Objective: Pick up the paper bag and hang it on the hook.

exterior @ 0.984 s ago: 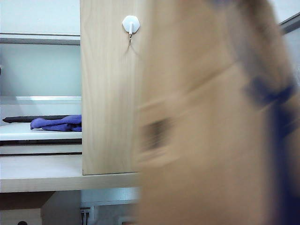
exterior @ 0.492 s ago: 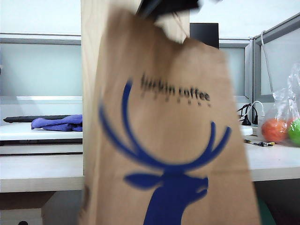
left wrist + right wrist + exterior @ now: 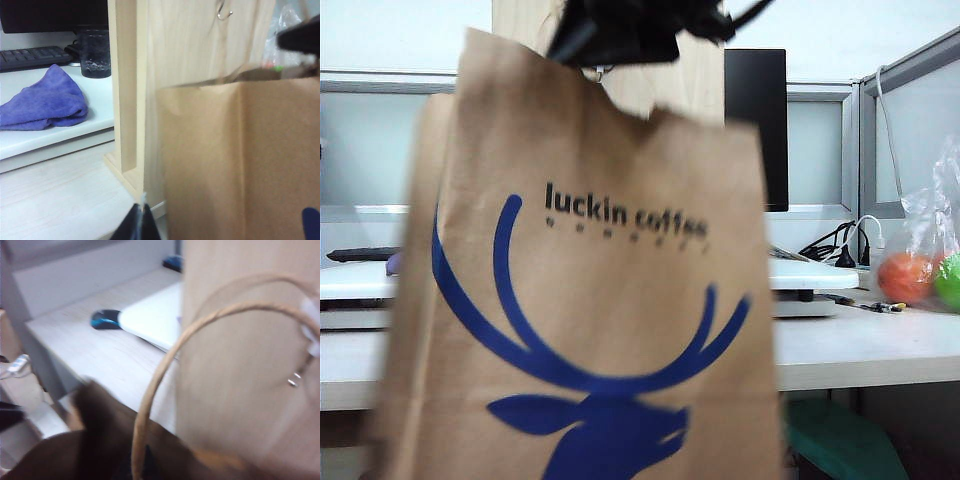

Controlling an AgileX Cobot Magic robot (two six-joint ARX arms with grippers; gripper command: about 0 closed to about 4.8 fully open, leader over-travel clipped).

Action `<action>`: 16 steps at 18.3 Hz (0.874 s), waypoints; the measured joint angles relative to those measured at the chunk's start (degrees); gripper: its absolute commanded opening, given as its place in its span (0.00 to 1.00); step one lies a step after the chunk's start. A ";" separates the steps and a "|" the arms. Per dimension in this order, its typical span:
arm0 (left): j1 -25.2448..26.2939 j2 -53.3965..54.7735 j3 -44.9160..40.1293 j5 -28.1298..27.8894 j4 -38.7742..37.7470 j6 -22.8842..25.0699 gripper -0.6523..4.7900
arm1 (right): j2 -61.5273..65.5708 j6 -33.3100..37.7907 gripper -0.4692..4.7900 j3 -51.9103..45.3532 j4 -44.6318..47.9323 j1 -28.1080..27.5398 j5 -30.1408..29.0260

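In the exterior view, most of the frame is filled by the paper bag [image 3: 590, 330], which is seen hanging in front of the light wooden panel [image 3: 690, 90]. The words "luckin coffee" and a dark-blue antlered deer head are printed on its front. The right gripper [image 3: 620, 35] is seen as a dark shape at the bag's upper edge, near the top of the frame; its fingers are pressed together on the bag's handle. The hook is mostly hidden in this view. To the right, a clear plastic bag of fruit [image 3: 925, 270] is set on the tabletop [image 3: 860, 350], and a black monitor [image 3: 757, 120] is seen behind the panel.

In the left wrist view, the left gripper [image 3: 141, 225] is shown only as dark fingertips pressed together at the frame's edge, over the tabletop and apart from the bag. The bag's plain side is seen just beside the wooden panel, and the hook's metal prong [image 3: 224, 12] is seen above the bag's open top. A purple cloth [image 3: 42, 102], a keyboard [image 3: 30, 55] and a dark cup [image 3: 95, 52] are placed on a raised white board.

In the right wrist view, the tan cord handles [image 3: 200, 330] are arched in front of the panel, with the hook [image 3: 307, 350] lying within the loops' outline. The gripper itself is blurred and dark below.
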 measured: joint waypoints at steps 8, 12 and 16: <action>0.00 0.00 0.00 0.02 0.00 0.00 0.11 | 4.02 0.22 0.08 -0.04 -0.24 -2.08 1.53; 0.00 0.00 0.00 0.02 0.00 0.00 0.11 | 4.04 0.61 0.08 -0.04 -0.02 -4.24 2.62; 0.00 0.00 0.00 0.02 0.00 0.00 0.11 | 4.02 0.66 0.08 -0.02 0.66 -3.83 1.55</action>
